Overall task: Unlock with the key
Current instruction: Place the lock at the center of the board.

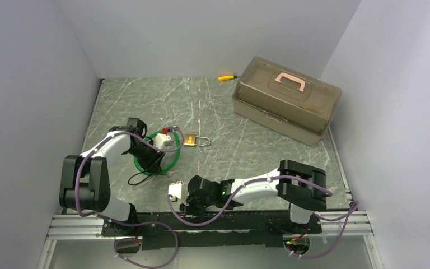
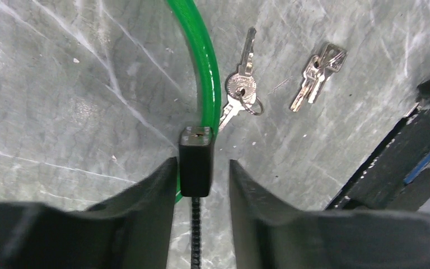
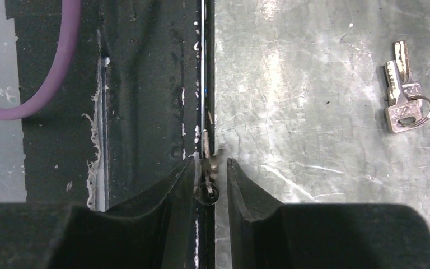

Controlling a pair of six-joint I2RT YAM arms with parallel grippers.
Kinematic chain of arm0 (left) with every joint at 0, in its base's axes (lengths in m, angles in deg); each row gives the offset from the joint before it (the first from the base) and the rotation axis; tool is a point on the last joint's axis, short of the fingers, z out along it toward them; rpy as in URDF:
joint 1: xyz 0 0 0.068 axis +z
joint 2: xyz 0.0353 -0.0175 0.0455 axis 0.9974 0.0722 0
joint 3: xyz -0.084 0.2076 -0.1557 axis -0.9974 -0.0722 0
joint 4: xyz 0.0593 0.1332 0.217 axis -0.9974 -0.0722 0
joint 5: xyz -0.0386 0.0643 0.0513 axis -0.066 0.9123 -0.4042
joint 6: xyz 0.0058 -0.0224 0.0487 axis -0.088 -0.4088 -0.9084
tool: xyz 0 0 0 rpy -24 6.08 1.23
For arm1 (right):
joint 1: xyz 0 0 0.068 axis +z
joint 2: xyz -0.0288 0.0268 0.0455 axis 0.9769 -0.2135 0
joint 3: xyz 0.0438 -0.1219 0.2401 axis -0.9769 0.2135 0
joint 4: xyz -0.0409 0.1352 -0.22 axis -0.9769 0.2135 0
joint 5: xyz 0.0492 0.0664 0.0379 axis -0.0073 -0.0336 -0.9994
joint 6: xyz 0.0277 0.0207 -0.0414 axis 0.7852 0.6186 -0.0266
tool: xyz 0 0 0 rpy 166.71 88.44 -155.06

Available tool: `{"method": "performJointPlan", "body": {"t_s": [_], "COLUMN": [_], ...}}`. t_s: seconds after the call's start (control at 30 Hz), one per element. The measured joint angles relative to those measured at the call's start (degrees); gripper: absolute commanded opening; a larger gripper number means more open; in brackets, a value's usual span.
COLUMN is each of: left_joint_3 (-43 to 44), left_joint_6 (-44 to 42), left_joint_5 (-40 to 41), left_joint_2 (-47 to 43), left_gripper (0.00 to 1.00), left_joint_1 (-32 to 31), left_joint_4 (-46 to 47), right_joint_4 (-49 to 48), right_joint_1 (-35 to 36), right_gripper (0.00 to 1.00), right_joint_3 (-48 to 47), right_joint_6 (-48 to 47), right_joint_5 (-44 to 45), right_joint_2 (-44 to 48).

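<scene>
Key (image 3: 208, 163) between jaws of right gripper (image 3: 210, 169), perhaps against one.

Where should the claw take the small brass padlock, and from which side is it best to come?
Take the padlock by its brass body from above, pinching across its near and far edges: it lies flat, and the thin shackle pointing right gives a poorer hold.

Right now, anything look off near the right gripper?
Yes: a key sits on edge in the seam between the table and the black base rail, between the right gripper's open fingers, not flat like the key pair nearby. It could slip into the gap.
</scene>
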Motion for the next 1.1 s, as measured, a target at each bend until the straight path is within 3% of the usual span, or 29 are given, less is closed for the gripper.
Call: {"method": "performJointPlan", "body": {"t_s": [0.13, 0.23, 0.6, 0.7, 0.93, 1.1], "left_joint_3": [0.0, 0.02, 6.12, 7.85, 8.52, 5.99], "left_joint_6": [-0.44, -0.55, -1.51, -2.08, -3.28, -2.95], "left_joint_5": [-0.72, -1.11, -3.76, -5.2, -7.67, -7.13], "left_joint_2": [-0.96, -3.56, -15.61, -16.94, -17.25, -17.16], "left_gripper": [0.53, 0.54, 0.54, 0.54, 0.54, 0.54], "left_joint_1": [0.0, 0.0, 0.0, 0.0, 0.0, 0.0], "left_joint_4": [-0.81, -2.01, -11.61, -14.69, -18.38, -15.39], "right_joint_4": [-0.9, -1.01, -1.73, -1.18, -0.7, -1.07], "right_joint_1": [0.13, 0.17, -1.7, -3.04, -5.6, -12.17], "right_gripper": [0.17, 0.01, 0.0, 0.16, 0.31, 0.37], "right_joint_3": [0.0, 0.0, 1.75, 2.49, 4.31, 4.68], "right_joint_6": [-0.04, -0.22, -0.26, -0.28, 0.72, 3.13], "right_joint_5": [1.66, 3.5, 7.56, 8.15, 7.3, 4.85], "right_joint_2": [-0.35, -0.37, 1.16, 2.49, 7.39, 10.25]}}
